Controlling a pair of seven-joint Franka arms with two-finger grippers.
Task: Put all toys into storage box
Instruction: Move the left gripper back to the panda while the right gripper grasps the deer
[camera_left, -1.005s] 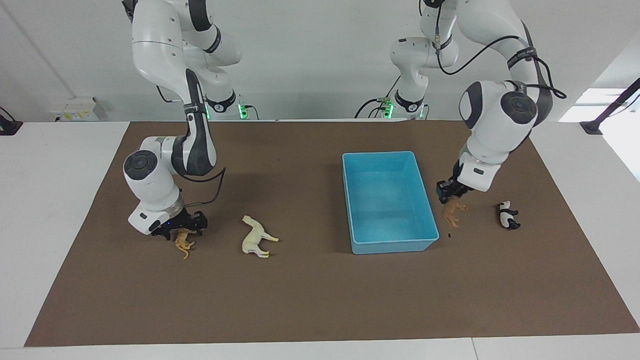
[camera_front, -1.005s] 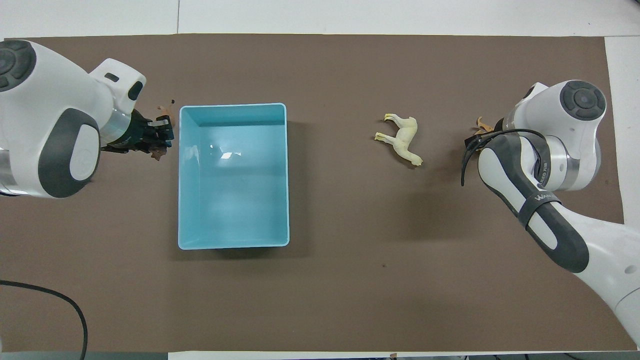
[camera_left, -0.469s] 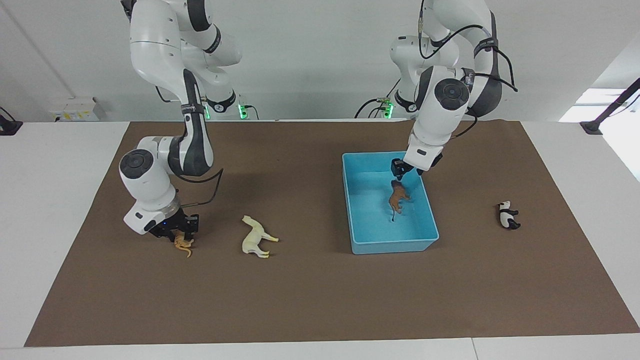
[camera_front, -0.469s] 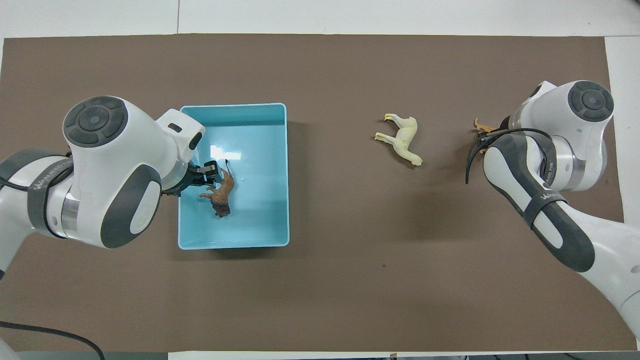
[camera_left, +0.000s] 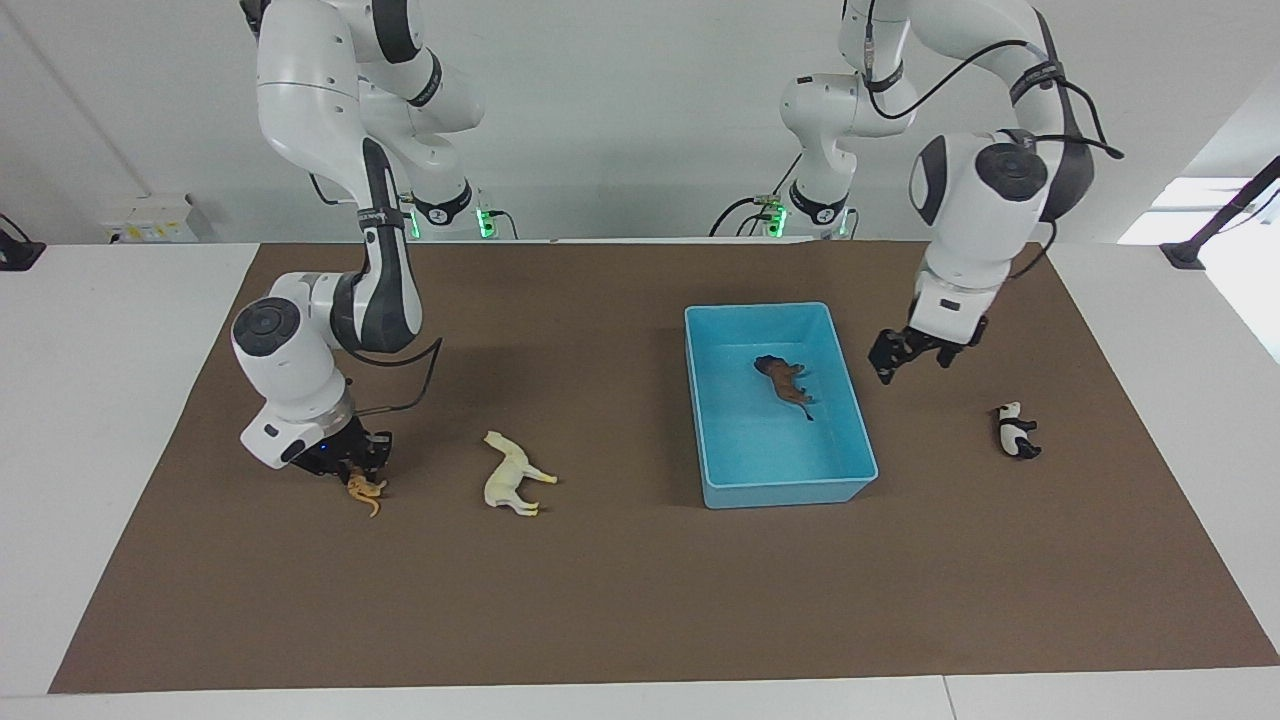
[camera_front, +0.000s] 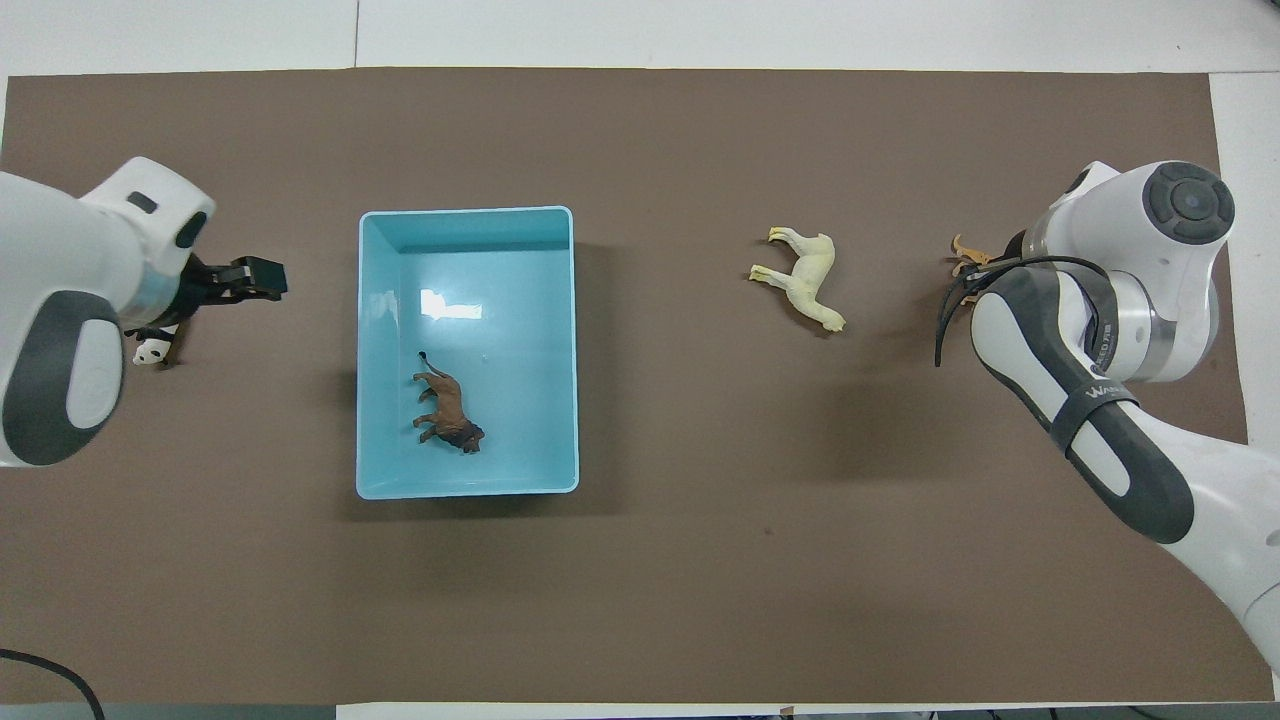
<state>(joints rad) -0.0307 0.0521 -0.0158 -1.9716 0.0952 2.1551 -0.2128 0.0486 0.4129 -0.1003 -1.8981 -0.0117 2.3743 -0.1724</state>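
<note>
The light blue storage box (camera_left: 780, 495) stands on the brown mat, and the brown lion (camera_left: 785, 378) lies inside it; both also show in the overhead view, the box (camera_front: 467, 212) and the lion (camera_front: 448, 405). My left gripper (camera_left: 908, 358) is open and empty, up over the mat between the box and the black-and-white panda (camera_left: 1016, 432). My right gripper (camera_left: 355, 462) is down at the mat, shut on the orange tiger (camera_left: 366, 490). The cream-white horse (camera_left: 515, 475) lies on its side between the tiger and the box. In the overhead view my arms hide most of the panda (camera_front: 150, 350) and the tiger (camera_front: 965, 252).
The brown mat (camera_left: 640, 600) covers most of the white table. Bare mat stretches from the toys to the table edge farthest from the robots.
My left gripper carried the lion from the mat over the box, let it go inside, and swung back out toward the panda. My right gripper lowered and narrowed onto the tiger.
</note>
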